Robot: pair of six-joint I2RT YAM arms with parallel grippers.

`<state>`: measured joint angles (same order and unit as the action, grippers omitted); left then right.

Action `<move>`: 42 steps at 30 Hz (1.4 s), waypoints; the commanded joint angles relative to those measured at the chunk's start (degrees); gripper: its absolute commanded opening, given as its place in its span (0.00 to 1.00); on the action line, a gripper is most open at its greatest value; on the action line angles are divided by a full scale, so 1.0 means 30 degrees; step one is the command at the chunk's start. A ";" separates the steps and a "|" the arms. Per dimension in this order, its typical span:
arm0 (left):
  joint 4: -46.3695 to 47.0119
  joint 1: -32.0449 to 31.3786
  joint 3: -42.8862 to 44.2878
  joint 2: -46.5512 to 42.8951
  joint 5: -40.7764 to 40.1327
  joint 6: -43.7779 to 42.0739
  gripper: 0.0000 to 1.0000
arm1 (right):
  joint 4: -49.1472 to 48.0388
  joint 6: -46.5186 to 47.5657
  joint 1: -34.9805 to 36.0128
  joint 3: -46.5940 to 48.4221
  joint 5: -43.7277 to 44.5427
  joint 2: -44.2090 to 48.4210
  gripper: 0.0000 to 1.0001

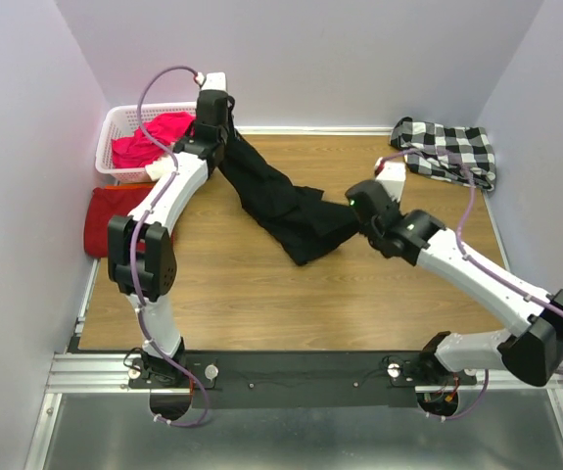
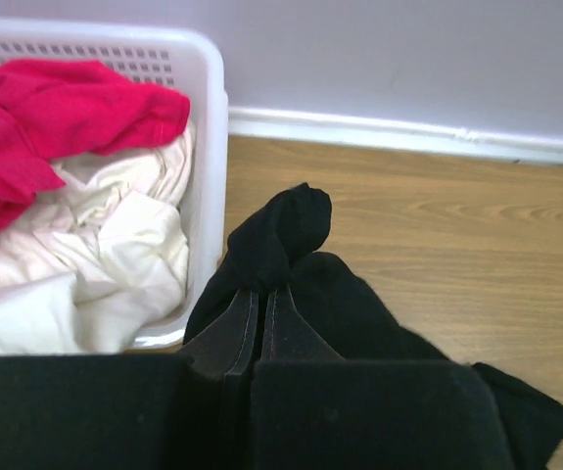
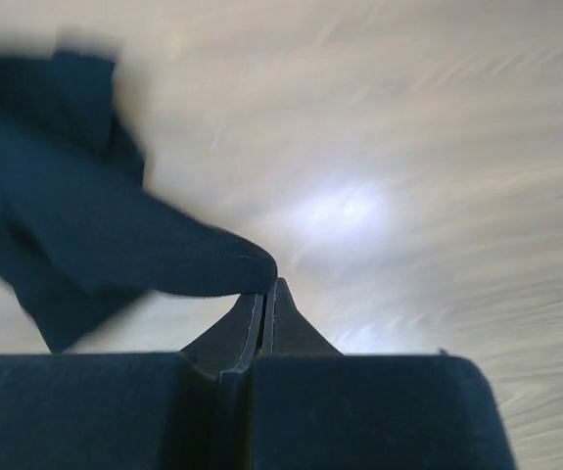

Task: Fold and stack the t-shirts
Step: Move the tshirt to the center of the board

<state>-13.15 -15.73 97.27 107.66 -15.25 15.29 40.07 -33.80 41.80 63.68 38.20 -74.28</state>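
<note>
Top: black tee (image 1: 281, 201) stretched over surface (image 1: 261, 304) between left gripper (image 1: 217, 147) by basket (image 1: 115, 122) and right gripper (image 1: 361, 220); red tee (image 1: 103, 220) at left edge.
Left wrist — gripper clamped on black tee.
Right wrist — blurry, gripper pinching tee tip.

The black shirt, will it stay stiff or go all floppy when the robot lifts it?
Probably floppy: the black shirt drapes in wrinkles between the left pincer and right pincer pinching its ends. Likely light too, since small pinches of cloth seem enough to hold it. It bunches softly, so it shouldn't roll or break.
</note>
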 commanded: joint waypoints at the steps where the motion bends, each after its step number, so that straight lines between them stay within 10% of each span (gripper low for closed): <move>1: -0.0012 0.0583 0.1500 -0.1987 0.1417 0.0527 0.00 | 0.1554 0.1509 -0.1275 0.2967 0.6331 0.0269 0.01; 29: 0.3329 0.1375 -0.4994 -1.2738 1.2080 0.1203 0.00 | -0.7147 1.2439 -0.4881 1.2084 0.8302 0.1145 0.01; 38: 0.1688 0.1375 -1.4191 -1.3857 1.1150 0.4331 0.00 | -0.7265 0.8323 -0.4881 0.4157 0.9854 0.2904 0.01; 42: -0.1406 0.1433 -1.3093 -1.0932 0.8983 0.3696 0.00 | -0.6855 0.3571 -0.4910 -0.0594 0.9769 0.3169 0.01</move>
<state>-7.97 -11.99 56.12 67.64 18.22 25.26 17.12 -6.57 27.33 75.42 64.99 -63.11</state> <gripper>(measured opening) 0.019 0.015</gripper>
